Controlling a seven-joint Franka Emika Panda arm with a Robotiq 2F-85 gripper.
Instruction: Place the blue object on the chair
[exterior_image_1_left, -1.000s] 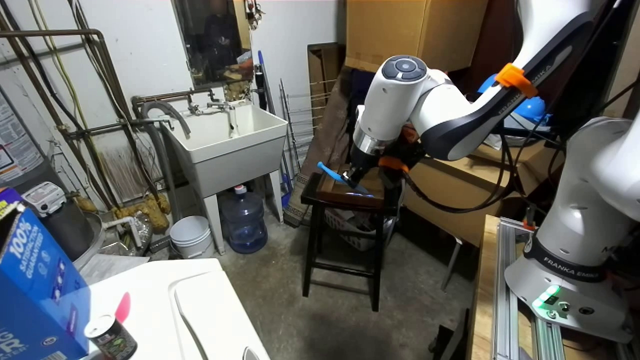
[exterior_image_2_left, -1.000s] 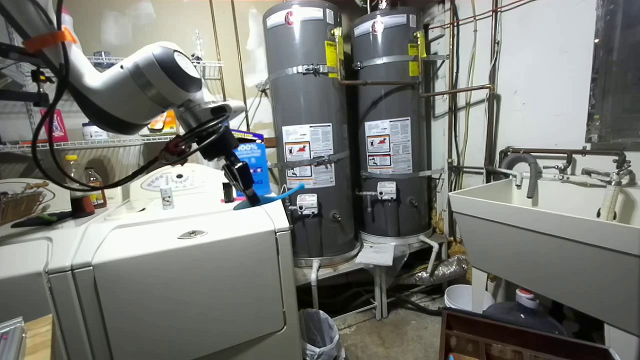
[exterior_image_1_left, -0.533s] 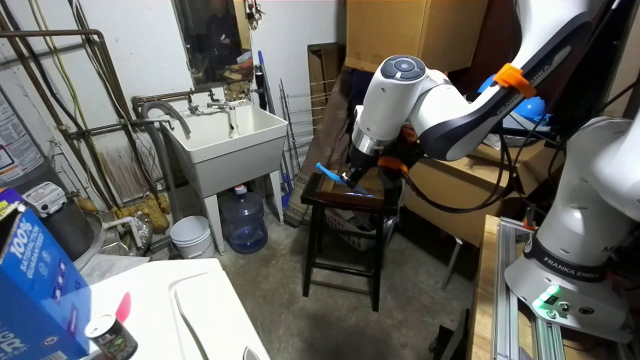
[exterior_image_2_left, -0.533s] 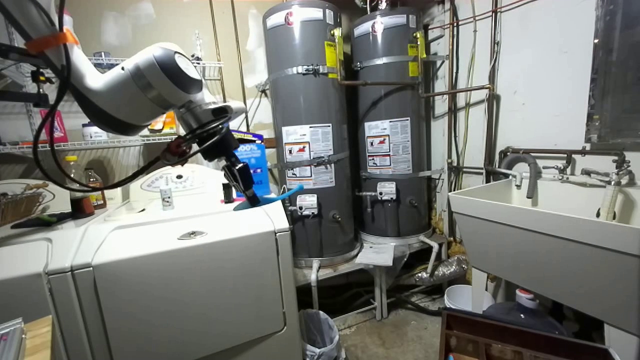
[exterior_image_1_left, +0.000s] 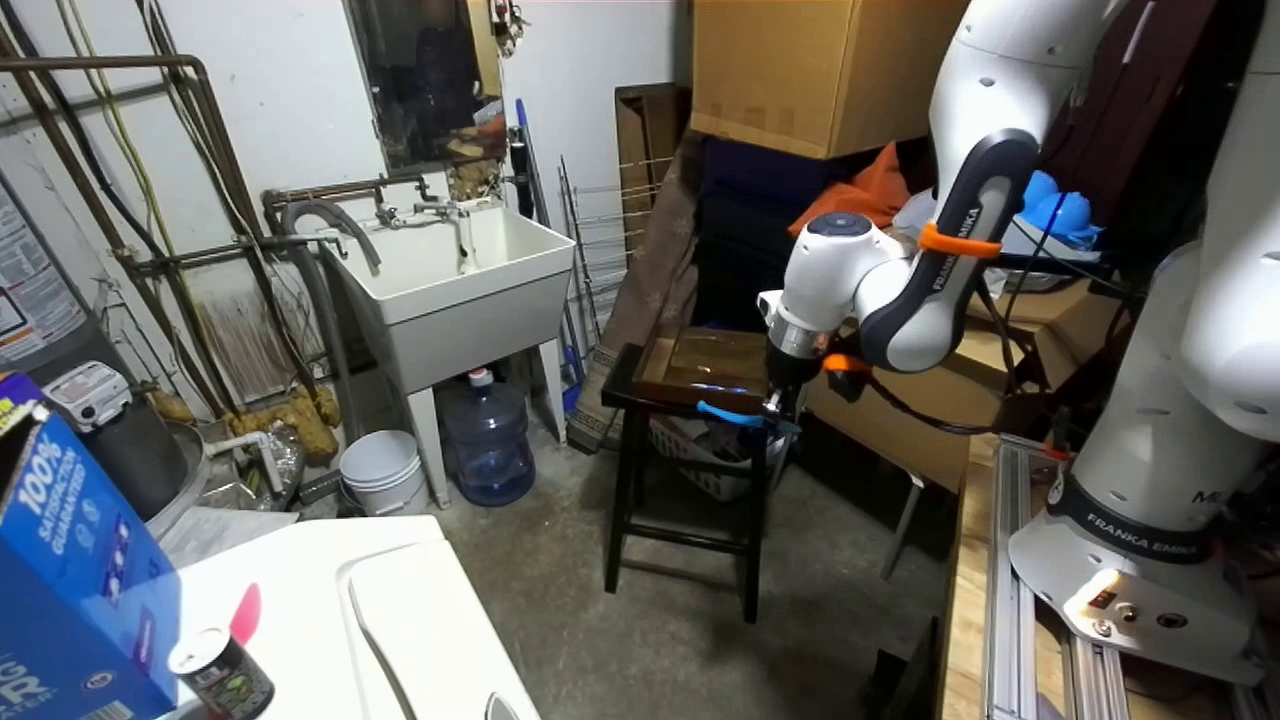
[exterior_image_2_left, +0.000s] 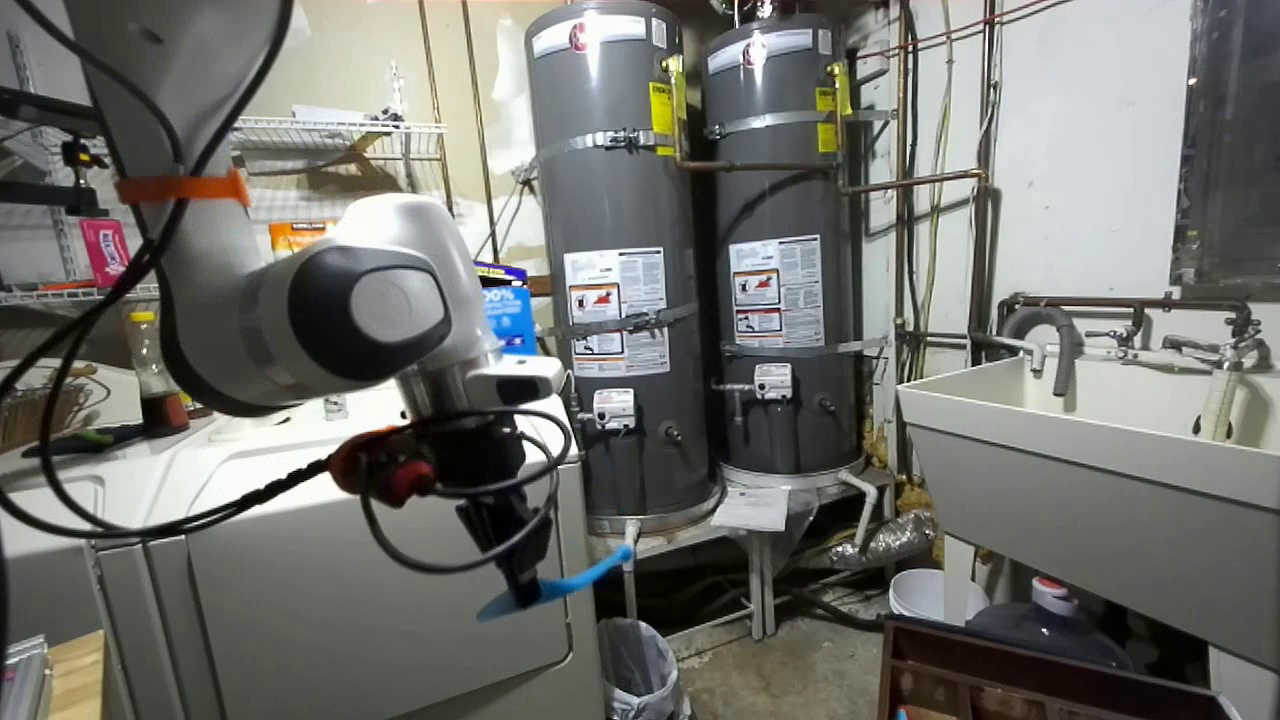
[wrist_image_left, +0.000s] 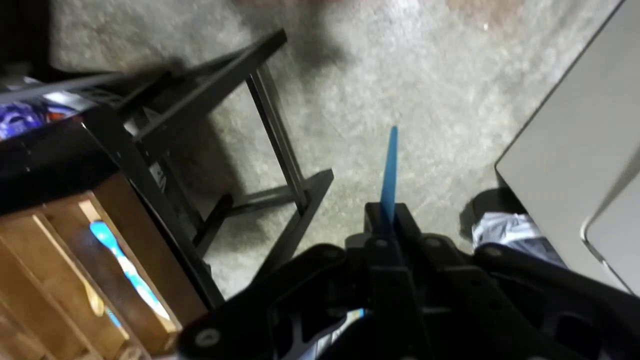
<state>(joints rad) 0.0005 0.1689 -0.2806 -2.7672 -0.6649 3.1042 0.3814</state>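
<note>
Hand (wrist_image_left: 388, 216) is clamped, w/ the blue stick (wrist_image_left: 390, 170) pinched btwn its tips; one end is seen in the wrist view, the rest being hidden there. Stick is held in mid-air near the chair (exterior_image_1_left: 622, 372), that end over the floor (wrist_image_left: 350, 100) & apart from the chair; in both exterior views it is tilted, one end up. A wooden tray (wrist_image_left: 150, 240) is set on the chair, w/ a blue-white utensil (wrist_image_left: 131, 272) lying in a slot & a yellow piece (wrist_image_left: 93, 299) near it. A basket (exterior_image_1_left: 728, 485) is seen behind the chair legs. Farther off, a sink (exterior_image_1_left: 470, 340) is seen, w/ a jug (exterior_image_1_left: 490, 445) below. On a white appliance (exterior_image_1_left: 290, 560), a carton (exterior_image_1_left: 85, 570) & can (exterior_image_1_left: 222, 675) are stood.
</note>
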